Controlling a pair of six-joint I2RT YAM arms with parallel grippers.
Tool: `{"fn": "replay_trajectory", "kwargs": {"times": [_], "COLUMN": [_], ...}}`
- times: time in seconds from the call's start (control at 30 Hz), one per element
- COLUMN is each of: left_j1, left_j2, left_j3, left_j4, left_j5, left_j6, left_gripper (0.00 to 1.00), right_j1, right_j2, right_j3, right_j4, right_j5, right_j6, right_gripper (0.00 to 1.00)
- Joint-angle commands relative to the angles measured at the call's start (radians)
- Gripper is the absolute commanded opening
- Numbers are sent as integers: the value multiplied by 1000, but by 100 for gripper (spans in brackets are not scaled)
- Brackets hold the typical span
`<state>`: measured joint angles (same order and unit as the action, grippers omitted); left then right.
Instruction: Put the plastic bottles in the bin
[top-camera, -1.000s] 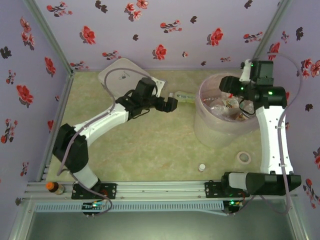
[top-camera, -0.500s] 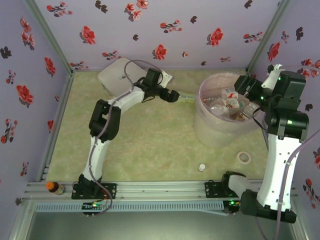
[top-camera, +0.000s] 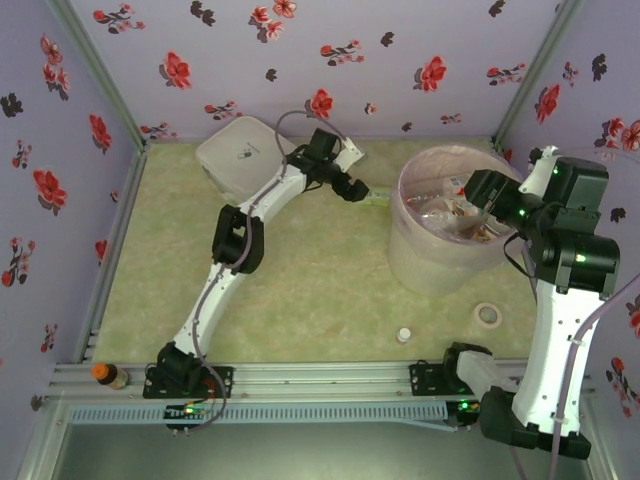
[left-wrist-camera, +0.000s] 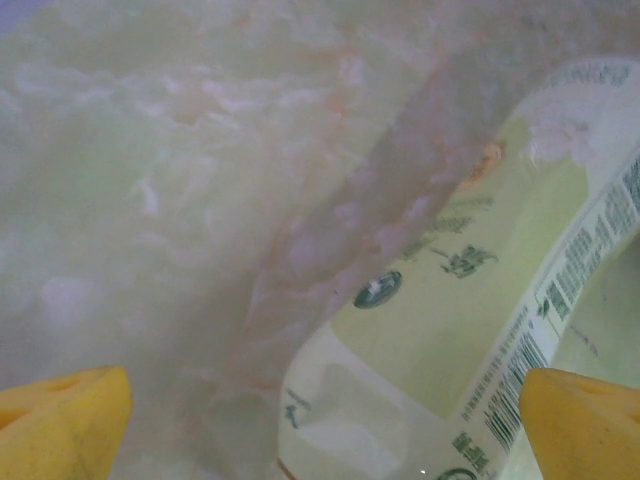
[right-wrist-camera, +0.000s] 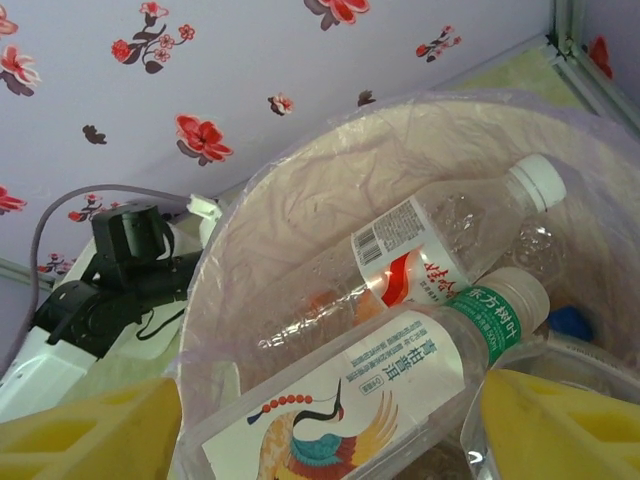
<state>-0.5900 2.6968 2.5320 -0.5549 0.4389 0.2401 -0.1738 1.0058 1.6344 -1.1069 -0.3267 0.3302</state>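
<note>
The left arm reaches to the far middle of the desk (top-camera: 300, 290). The left gripper (top-camera: 357, 190) is low over a bottle (top-camera: 376, 198) that lies on its side just left of the bin (top-camera: 410, 255). In the left wrist view its yellow fingers (left-wrist-camera: 60, 425) stand wide apart. The bottle's pale green label (left-wrist-camera: 450, 330) lies between them, unclamped. I cannot tell if the right finger touches it.

The bin stands at the far right of the desk, its pink bag folded over the rim. The right gripper (top-camera: 478, 190) hangs over its right side, above the opening. Its fingers (right-wrist-camera: 560, 425) are apart with nothing held. Under it, several bottles lie heaped in the bin. A white-capped bottle (right-wrist-camera: 420, 262) with a red and white label lies across it. A green-necked bottle (right-wrist-camera: 400, 370) with a crane picture lies on the near side of that one. A blue cap (right-wrist-camera: 570, 320) shows at the right.

An orange-capped bottle (top-camera: 108, 375) lies on the rail at the near left corner. A white box (top-camera: 235, 155) sits at the far left. A loose cap (top-camera: 403, 335) and a tape ring (top-camera: 488, 315) lie near the bin on its near side.
</note>
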Motion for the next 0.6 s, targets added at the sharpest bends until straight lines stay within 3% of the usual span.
{"fn": "replay_trajectory", "kwargs": {"times": [0.0, 0.17, 0.27, 0.37, 0.47, 0.57], "left_j1": [-28, -49, -54, -54, -54, -49], "left_j2": [8, 4, -15, -56, -112, -164], "left_j3": [28, 19, -12, -71, -161, -238], "left_j4": [-179, -302, -314, -281, -207, -134], "left_j5": [36, -55, -81, -81, -91, -94], "left_j6": [127, 209, 227, 214, 201, 169], "left_gripper": [96, 81, 71, 59, 48, 44], "right_j1": [-7, -7, -7, -7, -7, -7], "right_j2": [-19, -37, -53, -72, -82, -87], "right_j3": [24, 3, -46, -84, -89, -94], "right_j4": [-9, 28, 93, 145, 147, 156], "right_j5": [-79, -128, -221, -297, -297, -301], "right_j6": [12, 33, 71, 118, 124, 132], "right_gripper": [80, 81, 81, 81, 81, 81]}}
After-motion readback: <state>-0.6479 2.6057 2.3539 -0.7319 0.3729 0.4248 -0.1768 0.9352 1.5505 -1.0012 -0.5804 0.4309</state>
